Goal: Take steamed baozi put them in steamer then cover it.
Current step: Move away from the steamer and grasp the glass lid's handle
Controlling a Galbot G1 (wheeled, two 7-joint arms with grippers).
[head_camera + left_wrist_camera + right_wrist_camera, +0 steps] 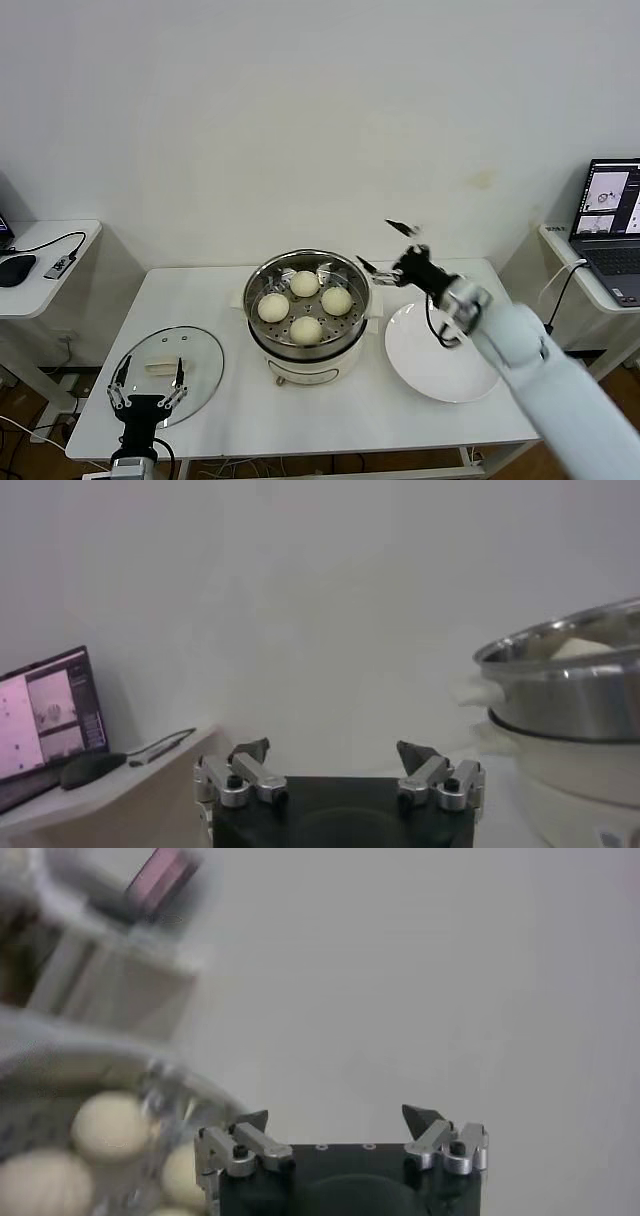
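Left gripper (pixel 148 388) sat at table's near-left edge, jaws wide, empty, fingertips high above the cover (pixel 167 374). Cover lay flat on the white table (pixel 330 425), left of the steamer (pixel 307 318): round clear glass, metal rim, cream-white bar handle w/ long axis running left-right. Steamer stood upright at table centre; shiny steel pot, perforated tray, cream-white base, uncovered. Four steamed baozi (pixel 305 306) sat in tray, diamond layout; smooth, round, cream-white, matte. Right gripper (pixel 385 245) hung above steamer's right rim, jaws wide, holding nothing, pointing toward back-left. White plate (pixel 440 370), flat, round, glossy, lay just right of steamer, partly under right arm. Laptop (pixel 610 232) stood open on side desk at far right. Mouse (pixel 14 269) and cable on left side desk.
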